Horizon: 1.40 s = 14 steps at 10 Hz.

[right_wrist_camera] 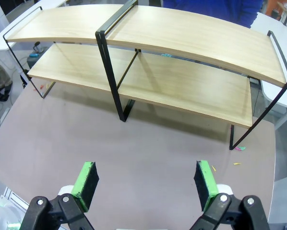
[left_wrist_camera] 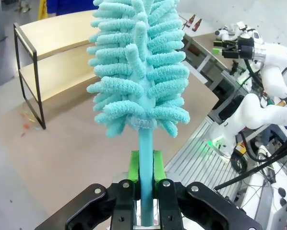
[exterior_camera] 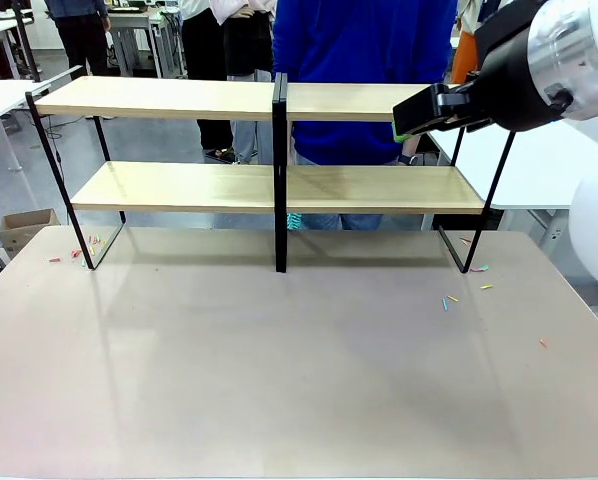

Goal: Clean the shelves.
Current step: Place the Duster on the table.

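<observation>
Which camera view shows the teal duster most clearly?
The left wrist view: the teal duster stands upright and close, its handle clamped in the left gripper. The front and right wrist views show the shelves and the open right gripper instead.

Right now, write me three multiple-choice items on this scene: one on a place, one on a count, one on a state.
1. Where do the small coloured scraps lie?
A. on the top board
B. on the beige tabletop near the rack's feet
C. in a box

2. How many board levels has the light-wood, black-framed shelves?
A. one
B. two
C. three

3. What is the left gripper doing?
A. gripping the handle of a fluffy turquoise duster
B. standing open
C. gripping a cloth

Key: 1 B, scraps dot the tabletop by both end legs. 2 B, an upper and a lower board show. 3 A, its green pads clamp the handle, while the right gripper stands open.
</observation>
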{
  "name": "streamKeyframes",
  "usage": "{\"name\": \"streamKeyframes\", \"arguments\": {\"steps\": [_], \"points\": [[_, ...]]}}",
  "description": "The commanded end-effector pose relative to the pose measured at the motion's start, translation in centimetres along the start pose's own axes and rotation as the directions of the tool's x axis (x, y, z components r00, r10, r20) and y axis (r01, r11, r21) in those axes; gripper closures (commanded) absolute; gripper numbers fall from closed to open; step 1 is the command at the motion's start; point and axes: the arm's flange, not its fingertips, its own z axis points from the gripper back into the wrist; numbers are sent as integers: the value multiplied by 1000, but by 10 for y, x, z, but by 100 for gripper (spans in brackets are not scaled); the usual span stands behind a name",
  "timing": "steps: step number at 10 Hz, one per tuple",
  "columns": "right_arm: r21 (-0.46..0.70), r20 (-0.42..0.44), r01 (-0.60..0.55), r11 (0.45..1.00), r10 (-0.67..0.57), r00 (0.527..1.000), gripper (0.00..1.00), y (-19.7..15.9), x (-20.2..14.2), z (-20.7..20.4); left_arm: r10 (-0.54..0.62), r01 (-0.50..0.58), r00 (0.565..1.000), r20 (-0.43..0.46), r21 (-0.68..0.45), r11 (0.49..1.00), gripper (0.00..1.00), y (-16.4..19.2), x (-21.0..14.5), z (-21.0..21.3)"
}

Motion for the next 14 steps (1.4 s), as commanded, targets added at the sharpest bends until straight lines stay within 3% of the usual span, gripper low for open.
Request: {"name": "streamKeyframes", "arguments": {"steps": [1,2,3,4,5,6,8,10,11,12,13,14], "points": [[5,0,4,1000,-4,1000,0,0,0,-1,-23,24,1000,19,-21,999,87,-1,3,2],[0,0,0,1000,0,1000,0,0,0,0,0,0,1000,0,0,1000,87,0,0,0],[91,-109,-5,996,15,994,0,-14,-10,30,-173,139,974,-145,-219,966,87,5,18,-42],[107,-287,115,988,-80,955,0,-56,-31,46,-264,199,944,-198,-294,935,87,17,28,-86],[177,-369,280,944,-200,908,0,-100,-54,61,-323,225,921,-219,-380,897,87,23,27,-116],[253,-409,467,848,-343,845,0,-147,-79,76,-378,266,904,-202,-426,865,87,28,23,-143],[355,-440,699,620,-549,710,0,-228,-149,90,-488,322,836,-253,-494,808,87,39,-5,-209],[350,-508,853,387,-687,520,0,-258,-240,50,-569,348,759,-318,-541,766,87,51,-53,-265],[317,-532,890,328,-715,454,0,-253,-273,26,-588,362,740,-325,-545,756,87,47,-79,-286],[110,-494,827,551,-692,526,0,-221,-277,6,-497,283,744,-446,-463,840,87,43,-75,-283],[360,-520,837,411,-657,546,0,-323,-138,118,-553,313,770,-319,-566,763,87,56,-60,-276],[360,-520,837,411,-657,546,0,-323,-138,118,-553,313,770,-319,-566,763,87,56,-60,-276]]}}
